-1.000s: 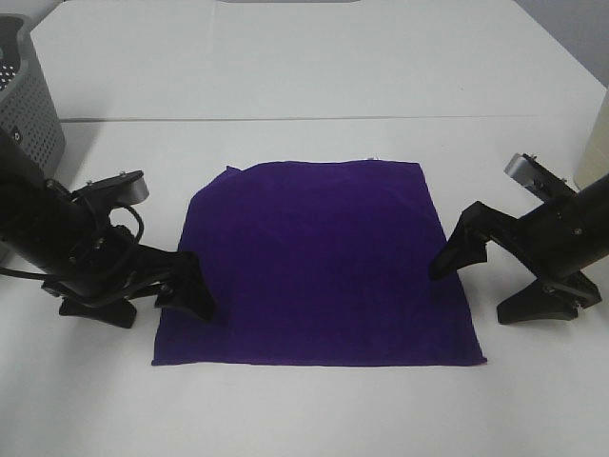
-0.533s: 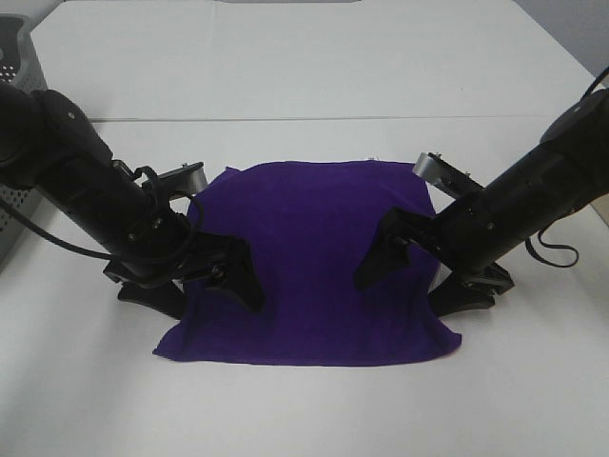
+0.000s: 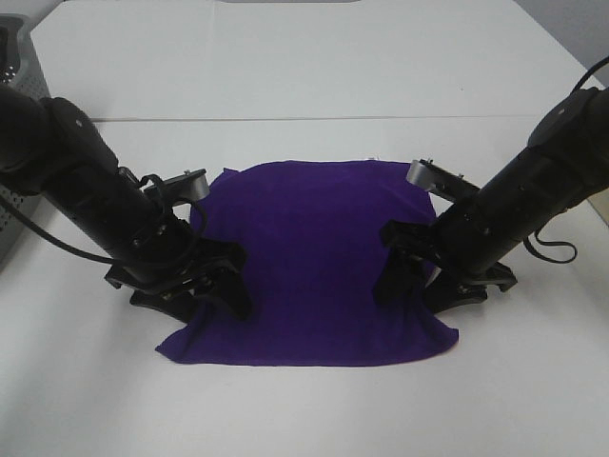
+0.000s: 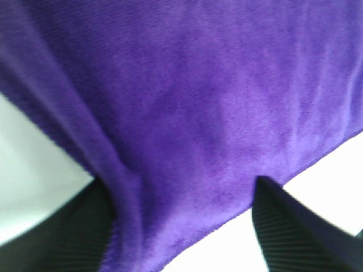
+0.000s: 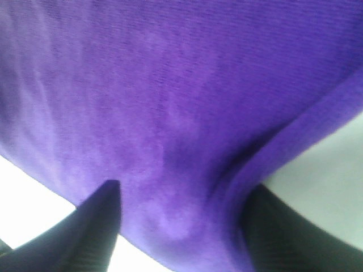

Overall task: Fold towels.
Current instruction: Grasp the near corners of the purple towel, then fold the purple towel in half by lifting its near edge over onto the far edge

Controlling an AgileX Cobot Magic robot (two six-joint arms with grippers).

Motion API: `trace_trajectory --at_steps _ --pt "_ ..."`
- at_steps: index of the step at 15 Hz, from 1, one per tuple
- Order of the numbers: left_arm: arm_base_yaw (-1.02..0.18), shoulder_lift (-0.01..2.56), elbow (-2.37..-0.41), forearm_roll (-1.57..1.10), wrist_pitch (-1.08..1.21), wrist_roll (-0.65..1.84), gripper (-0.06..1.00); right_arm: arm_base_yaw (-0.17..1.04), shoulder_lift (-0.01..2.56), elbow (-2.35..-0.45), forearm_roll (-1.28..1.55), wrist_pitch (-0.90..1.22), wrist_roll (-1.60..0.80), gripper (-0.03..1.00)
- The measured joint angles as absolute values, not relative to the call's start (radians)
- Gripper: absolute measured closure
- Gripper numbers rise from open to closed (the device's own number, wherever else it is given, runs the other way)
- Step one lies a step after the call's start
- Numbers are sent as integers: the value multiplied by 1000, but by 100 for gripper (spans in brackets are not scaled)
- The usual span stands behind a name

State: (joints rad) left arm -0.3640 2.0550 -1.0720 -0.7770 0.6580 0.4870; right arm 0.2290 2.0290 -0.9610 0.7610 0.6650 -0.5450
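Currently, the towel (image 3: 319, 257) lies on the white counter (image 3: 304, 67), in the middle of the exterior high view and between the two arms. It is a single deep purple cloth with a soft nap. Its far edge lies flat, and a small white tag (image 3: 373, 157) shows there. Both side edges are drawn inward near the tools, so the cloth is narrower at mid-length, and the near edge sags into a shallow curve.

Left tool (image 3: 205, 293): positioned at the left side edge of the towel, low against the counter. In the left wrist view the left tool (image 4: 180, 187) has its two black ribbed fingers (image 4: 79, 232) set wide apart. The towel (image 4: 187, 96) fills the gap between them and is gathered into a ridge beside one finger. The jaws are not closed on the cloth.

Right tool (image 3: 425, 286): positioned at the right side edge, directly opposite the left tool. In the right wrist view the right tool (image 5: 182, 190) is likewise spread wide, with the towel (image 5: 170, 85) lying between its fingers (image 5: 85, 232) and a fold raised against one of them.

A grey perforated container (image 3: 9, 224) stands at the left margin of the counter, partly hidden by the left arm.
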Motion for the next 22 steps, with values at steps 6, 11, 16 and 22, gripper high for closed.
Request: trace_trajectory --at_steps 6,11,16,22 --pt "-366 2091 -1132 -737 660 481 93 229 2041 -958 741 641 -540 95" --pt "-366 2075 -1194 -731 785 481 93 229 1987 -946 694 652 -539 95" --pt "-363 2008 -1295 -708 783 454 94 229 1883 -1099 668 653 -503 95" --pt "-363 2021 -1444 -681 636 436 94 229 1944 -1348 514 635 -398 95"
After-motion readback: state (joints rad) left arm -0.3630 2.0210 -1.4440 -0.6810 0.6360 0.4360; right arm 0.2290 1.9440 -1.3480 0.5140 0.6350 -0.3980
